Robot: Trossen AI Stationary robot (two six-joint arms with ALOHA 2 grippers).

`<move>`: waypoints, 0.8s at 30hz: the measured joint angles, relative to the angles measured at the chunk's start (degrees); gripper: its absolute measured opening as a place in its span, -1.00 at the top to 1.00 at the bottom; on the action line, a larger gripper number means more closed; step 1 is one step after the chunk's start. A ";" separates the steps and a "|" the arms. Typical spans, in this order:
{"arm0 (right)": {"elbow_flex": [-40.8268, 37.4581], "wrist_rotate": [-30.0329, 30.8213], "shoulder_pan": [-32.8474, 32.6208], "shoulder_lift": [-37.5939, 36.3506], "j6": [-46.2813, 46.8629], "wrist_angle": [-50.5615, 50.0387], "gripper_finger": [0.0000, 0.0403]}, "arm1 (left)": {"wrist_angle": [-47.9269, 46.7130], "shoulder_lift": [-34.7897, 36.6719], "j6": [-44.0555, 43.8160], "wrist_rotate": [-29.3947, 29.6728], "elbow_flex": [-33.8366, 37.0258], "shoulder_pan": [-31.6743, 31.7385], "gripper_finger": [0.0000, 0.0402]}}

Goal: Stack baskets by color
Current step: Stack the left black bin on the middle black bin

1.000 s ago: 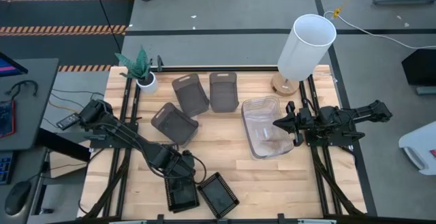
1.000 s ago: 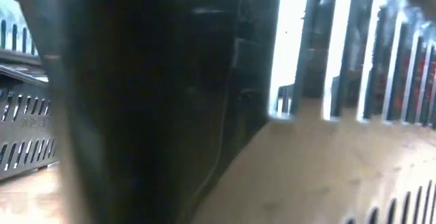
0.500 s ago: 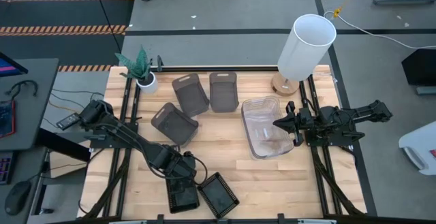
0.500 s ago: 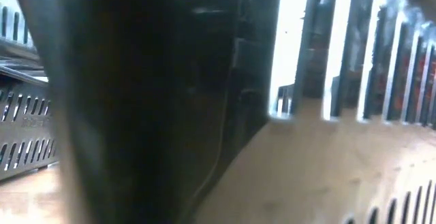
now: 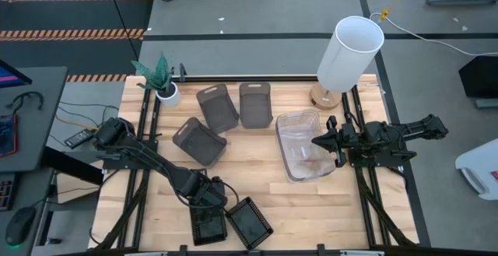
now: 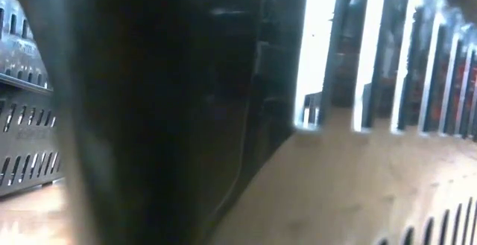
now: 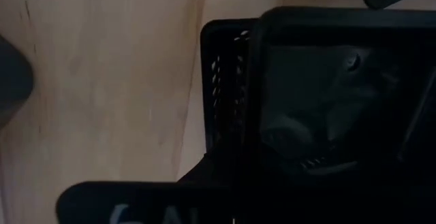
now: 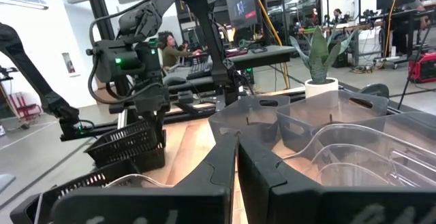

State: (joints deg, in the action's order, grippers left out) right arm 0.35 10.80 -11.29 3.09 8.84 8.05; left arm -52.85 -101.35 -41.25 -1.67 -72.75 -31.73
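Two small black mesh baskets lie at the near edge. My left gripper point(image 5: 208, 206) points down, shut on one black basket point(image 5: 208, 225) that tilts over another black basket point(image 6: 26, 152) beneath it. The third black basket point(image 5: 249, 222) lies just to their right. Three grey baskets point(image 5: 216, 106) point(image 5: 255, 104) point(image 5: 198, 141) stand separately at the centre left. The clear baskets point(image 5: 302, 143) sit nested at the centre right. My right gripper point(image 5: 315, 141) hovers level and shut beside their right side, touching nothing. My left gripper holds the black basket by its far short end point(image 8: 146, 134), coming from above with the fingers pointing down. In the left wrist view the fingers themselves cover the place of contact beside the mesh wall point(image 7: 225, 81). The basket hangs tilted, low over the black basket beneath.
A tall white cylinder point(image 5: 350, 54) stands at the far right and a small plant pot point(image 5: 166, 92) at the far left. Bare wood lies in the middle of the table point(image 5: 311, 201). In the right wrist view, people sit at desks beyond the table.
My left gripper has sunk a little with the black basket. In the low view, that basket's near end now sits lower and closer to the black basket under it.
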 joint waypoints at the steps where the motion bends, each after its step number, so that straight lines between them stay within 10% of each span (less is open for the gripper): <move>1: 0.01 -0.01 -0.02 0.00 0.01 0.03 0.89 | 0.40 -0.01 0.01 0.02 0.00 0.00 0.90; 13: -0.01 -0.01 0.00 0.00 0.01 0.02 0.89 | 1.76 -0.01 0.11 0.02 0.00 0.00 0.91; 24: 0.00 0.00 0.00 0.00 0.02 0.02 0.89 | 0.33 -0.01 0.11 0.04 0.00 0.00 0.43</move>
State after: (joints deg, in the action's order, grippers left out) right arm 0.35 10.80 -11.29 3.09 8.86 8.08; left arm -52.53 -101.36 -41.15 -1.63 -72.75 -31.73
